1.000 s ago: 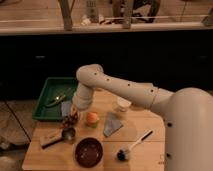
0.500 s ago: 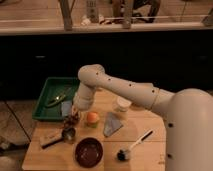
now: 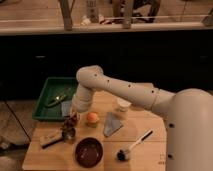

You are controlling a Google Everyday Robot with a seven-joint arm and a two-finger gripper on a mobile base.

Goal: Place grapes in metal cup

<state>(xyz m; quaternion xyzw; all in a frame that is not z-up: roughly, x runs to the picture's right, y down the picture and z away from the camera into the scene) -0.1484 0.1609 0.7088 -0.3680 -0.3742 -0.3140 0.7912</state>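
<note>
My gripper point(image 3: 71, 118) hangs at the end of the white arm, over the table's left side. It is shut on the grapes point(image 3: 70, 121), a small dark knobbly lump at its tips. The metal cup point(image 3: 68, 133), small and silvery with a dark inside, stands directly below and slightly nearer the front. The grapes hang just above its rim, and I cannot tell whether they touch it.
A round orange fruit point(image 3: 92, 118) sits right of the gripper, beside a grey cloth point(image 3: 112, 124). A brown bowl point(image 3: 89, 151) is at the front and a brush point(image 3: 133, 146) front right. A pale cup point(image 3: 122, 105) stands behind. A green tray point(image 3: 51, 98) lies at back left, a flat packet point(image 3: 50, 139) left of the cup.
The arm and gripper have hardly moved and stay over the metal cup with the grapes. Everything else on the table is where it was.
</note>
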